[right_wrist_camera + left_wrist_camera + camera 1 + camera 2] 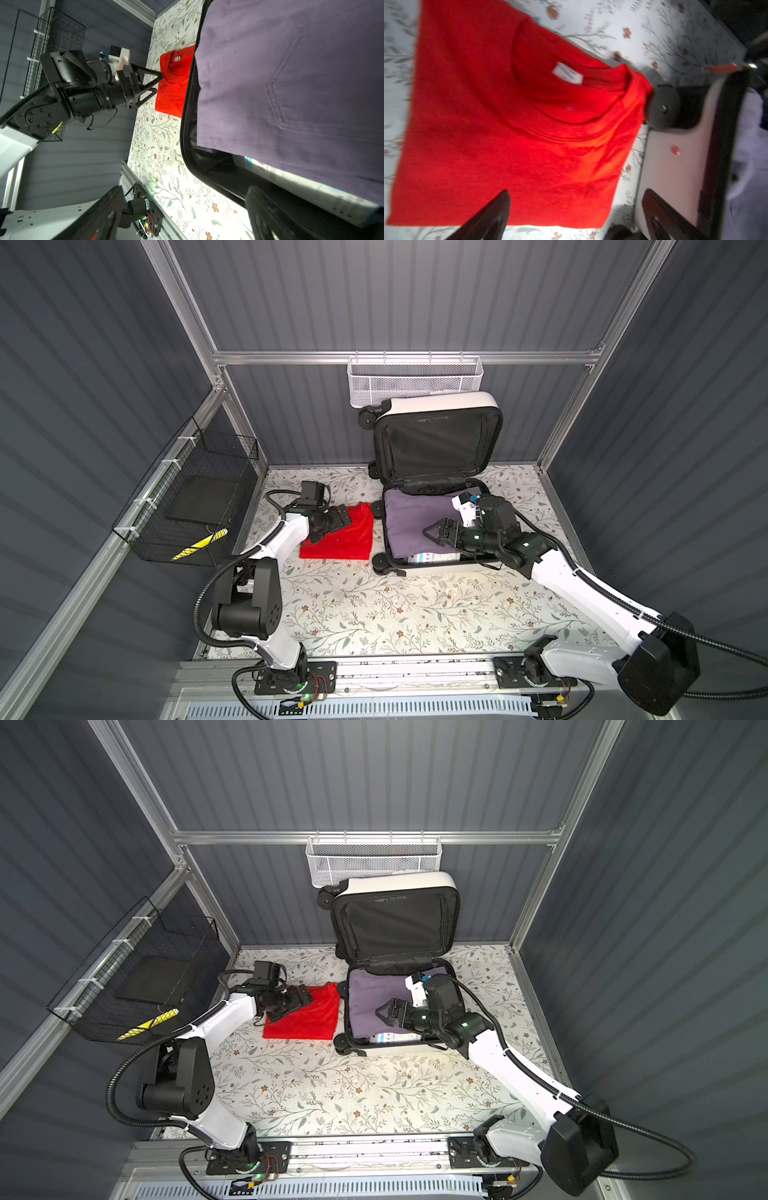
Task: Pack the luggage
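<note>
- The luggage stands open right of centre in both top views, at the back of the floral-covered counter. Its upper half is raised upright with the black lining facing forward. Its lower half lies flat in front.
- In the lower half, a purple garment covers most of the compartment. A white packet with blue print shows beneath the garment's near edge.
- A folded red shirt lies on the counter just left of the luggage and outside it. In the left wrist view one corner of the shirt reaches a black wheel of the case.
- The left end effector has its jaws spread wide with nothing between them. In both top views it sits over the upper left part of the red shirt. It is held above the cloth and does not touch it.
- The right end effector hangs over the purple garment, inside the outline of the lower half. The right wrist view shows its jaws wide apart and gripping nothing. Whether it touches the fabric cannot be told.
- A white mesh basket hangs on the rail at upper centre, directly above the raised half.
- A black wire basket is fixed at the left of the frame. It holds a dark flat slab and a yellow-and-black striped item.
</note>
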Controlling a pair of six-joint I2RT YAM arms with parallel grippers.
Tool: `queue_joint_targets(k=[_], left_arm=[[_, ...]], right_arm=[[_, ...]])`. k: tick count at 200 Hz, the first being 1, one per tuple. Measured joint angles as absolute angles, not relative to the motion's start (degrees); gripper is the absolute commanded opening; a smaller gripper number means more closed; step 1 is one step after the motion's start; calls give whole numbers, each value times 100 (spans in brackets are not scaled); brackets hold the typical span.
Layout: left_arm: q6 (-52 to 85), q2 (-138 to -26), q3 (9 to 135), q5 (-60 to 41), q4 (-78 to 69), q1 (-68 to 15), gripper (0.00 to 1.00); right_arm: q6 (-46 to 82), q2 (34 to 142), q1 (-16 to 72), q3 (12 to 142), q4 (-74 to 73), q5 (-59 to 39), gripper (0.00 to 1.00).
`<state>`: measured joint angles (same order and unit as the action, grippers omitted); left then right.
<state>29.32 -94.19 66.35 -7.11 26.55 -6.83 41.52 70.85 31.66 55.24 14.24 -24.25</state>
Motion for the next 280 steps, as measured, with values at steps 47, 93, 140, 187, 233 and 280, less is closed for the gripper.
queue_joint_targets(k=[47,93,140,187,233,280], left_arm=[[2665,-9559,6790,-554,3118,106,100],[2314,-9902,6890,-687,3240,661,100],[2053,-10315,6938,-939,3216,930,96],[1835,-10455,6938,-1190,3166,937,95],[1789,-10455,6936,-1264,3059,867,97],[1599,-10455,6995,-1031,3162,408,98]], right_arm=[[4141,8075,3819,6611,1730,-2069,87],[4139,9310,4313,7784,2237,-1619,78],[4069,10344,4600,8796,2842,-1273,70],[4047,10615,4724,9041,3081,-1125,68],[4049,10634,4724,9041,3138,-1085,68],[4051,10634,4724,9039,3133,-1090,68]])
